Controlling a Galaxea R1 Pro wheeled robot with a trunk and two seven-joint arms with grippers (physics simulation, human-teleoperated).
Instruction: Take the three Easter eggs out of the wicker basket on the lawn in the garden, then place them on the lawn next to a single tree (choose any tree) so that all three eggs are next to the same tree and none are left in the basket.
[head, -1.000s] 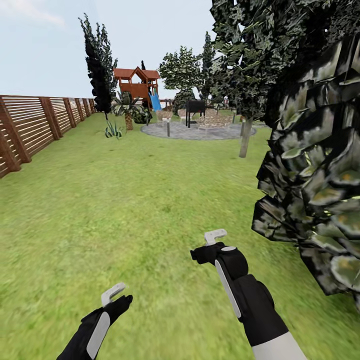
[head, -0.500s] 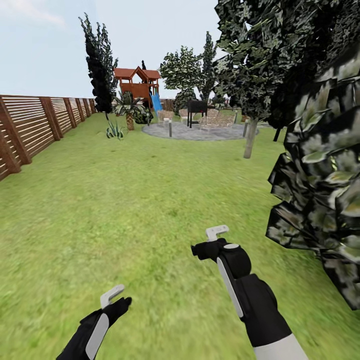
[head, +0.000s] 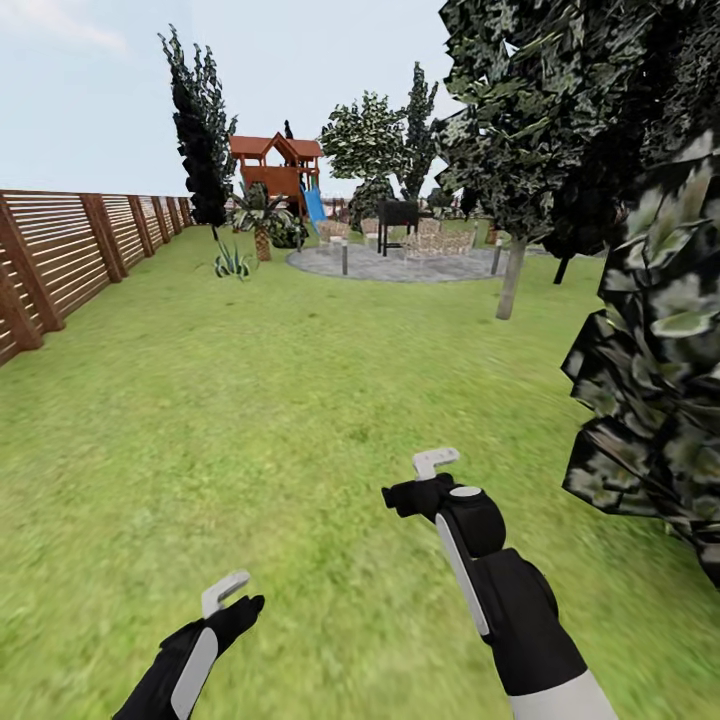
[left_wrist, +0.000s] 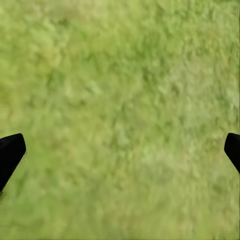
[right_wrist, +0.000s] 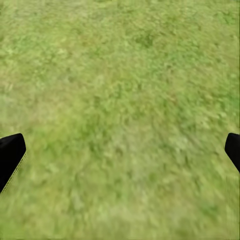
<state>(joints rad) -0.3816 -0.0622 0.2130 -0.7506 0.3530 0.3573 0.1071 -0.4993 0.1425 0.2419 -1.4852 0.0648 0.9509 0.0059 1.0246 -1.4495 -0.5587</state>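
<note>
**A:** Read me the view, left to right.

**B:** On the far left I have the brown horizontal-slat wooden fence (head: 60, 250) running away from me. Then the wide flat green lawn (head: 260, 400), bare all the way to the grey gravel circle (head: 400, 264), with a red-roofed wooden play tower (head: 275, 170) behind it. Right of the circle stands a tree with a pale grey-beige trunk (head: 511, 280), and dark mottled foliage (head: 660, 400) crowds my right edge.

**A:** And the claws?

**B:** My left claw (head: 226, 592) hangs low over the grass; in its wrist view both black fingertips (left_wrist: 10, 152) sit at the frame's edges with only turf between them, so it's spread wide and carrying nothing. My right claw (head: 434, 465) is the same: tips (right_wrist: 10, 152) far apart, nothing held.

**A:** Basket? Eggs?

**B:** I can't pick out either on the grass in front of me. There may be something small near the gravel, but it's too blurred to tell.

**A:** So which step?

**B:** I'd judge I'm travelling and searching; no egg is picked yet. The next move calls for turning base or head until the basket appears, then approaching it.
</note>
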